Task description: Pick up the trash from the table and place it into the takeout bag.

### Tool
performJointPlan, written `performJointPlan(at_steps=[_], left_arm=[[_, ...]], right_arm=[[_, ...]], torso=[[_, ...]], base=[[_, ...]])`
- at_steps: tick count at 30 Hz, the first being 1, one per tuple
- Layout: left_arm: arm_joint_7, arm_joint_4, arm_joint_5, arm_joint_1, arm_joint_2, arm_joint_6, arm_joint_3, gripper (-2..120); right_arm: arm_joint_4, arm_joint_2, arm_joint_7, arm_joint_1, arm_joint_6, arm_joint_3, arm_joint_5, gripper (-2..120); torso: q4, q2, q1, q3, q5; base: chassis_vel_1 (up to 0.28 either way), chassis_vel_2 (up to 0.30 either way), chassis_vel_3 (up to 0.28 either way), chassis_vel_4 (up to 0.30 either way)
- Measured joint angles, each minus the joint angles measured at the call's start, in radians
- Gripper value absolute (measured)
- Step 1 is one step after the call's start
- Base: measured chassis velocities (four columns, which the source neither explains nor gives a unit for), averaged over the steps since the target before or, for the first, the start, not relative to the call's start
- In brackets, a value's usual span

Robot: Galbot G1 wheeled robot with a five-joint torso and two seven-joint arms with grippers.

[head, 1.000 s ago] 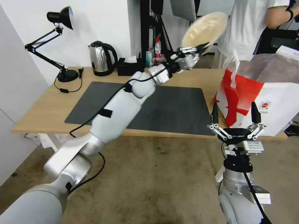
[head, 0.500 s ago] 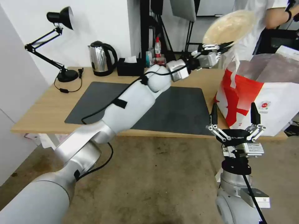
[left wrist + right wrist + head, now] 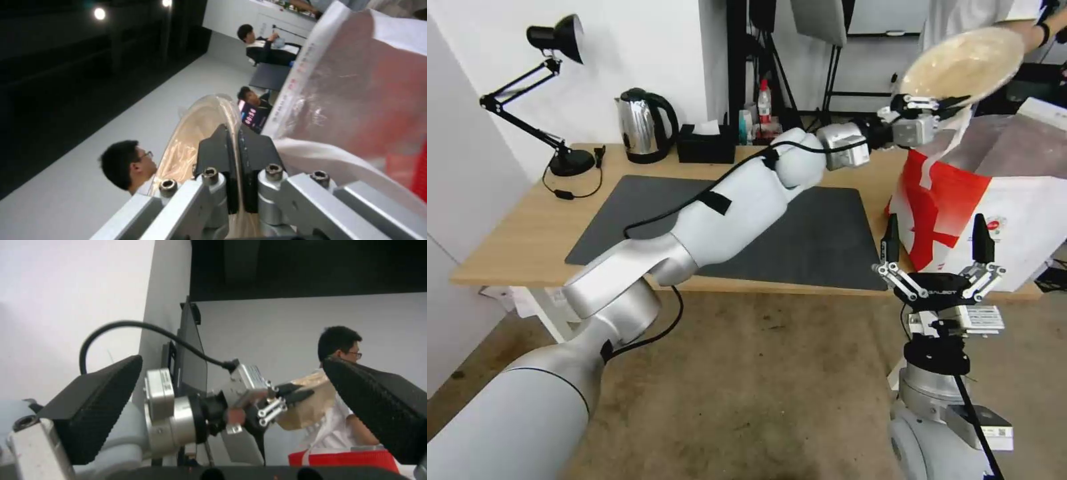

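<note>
Head view: my left gripper [image 3: 946, 101] pinches the rim of the beige paper-pulp bowl [image 3: 964, 63], held high above the far left corner of the takeout bag [image 3: 1000, 200]; my right gripper [image 3: 937, 257] idles spread wide, raised before the table [image 3: 527, 233]. The mat is bare, so I judge this the last piece, not yet dropped.

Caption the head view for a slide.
Left gripper holds the beige bowl by its rim above the takeout bag.
</note>
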Motion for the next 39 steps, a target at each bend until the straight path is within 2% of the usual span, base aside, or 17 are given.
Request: performJointPlan(at_steps=[25, 39], left_arm=[[-0.032, 0.048, -0.048, -0.053, 0.002, 0.007, 0.107, 1], [-0.027, 0.083, -0.080, -0.098, 0.002, -0.005, 0.180, 1]], right_arm=[[0.014, 0.007, -0.001, 0.004, 0.004, -0.029, 0.021, 100], [0.019, 0.013, -0.006, -0.005, 0.011, -0.094, 0.018, 100]], torso=[[-0.0001, 0.000, 0.000, 0.000, 0.0000], [-0.0001, 0.000, 0.000, 0.000, 0.0000]], base=[[0.000, 0.000, 0.000, 0.000], [0.000, 0.000, 0.000, 0.000]])
